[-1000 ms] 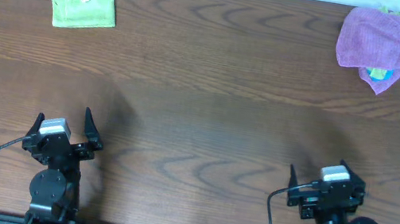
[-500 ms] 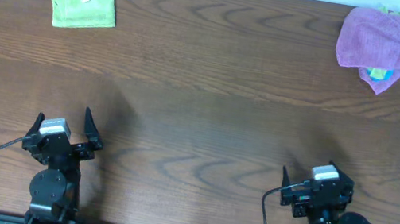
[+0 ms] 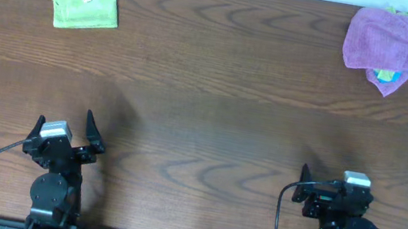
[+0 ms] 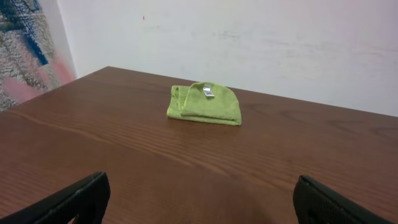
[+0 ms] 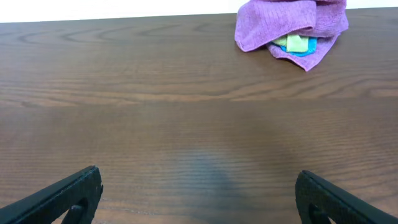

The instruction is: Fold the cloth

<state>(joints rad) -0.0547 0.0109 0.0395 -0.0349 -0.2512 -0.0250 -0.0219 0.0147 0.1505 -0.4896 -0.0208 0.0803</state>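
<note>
The lime-green cloth (image 3: 84, 6) lies folded into a small rectangle at the far left of the table, with its white tag on top. It also shows in the left wrist view (image 4: 204, 103), far ahead of the fingers. My left gripper (image 3: 66, 120) is open and empty near the front left edge; its fingers frame bare wood in the left wrist view (image 4: 200, 186). My right gripper (image 3: 333, 181) is open and empty near the front right edge, over bare wood in the right wrist view (image 5: 198, 177).
A purple cloth (image 3: 389, 41) is bunched at the far right over a blue and green item (image 5: 296, 45). A white wall (image 4: 249, 37) runs behind the table's far edge.
The right gripper swung slightly left, then back right, and ended a little closer to the front edge. The left arm and both cloths have not moved.
</note>
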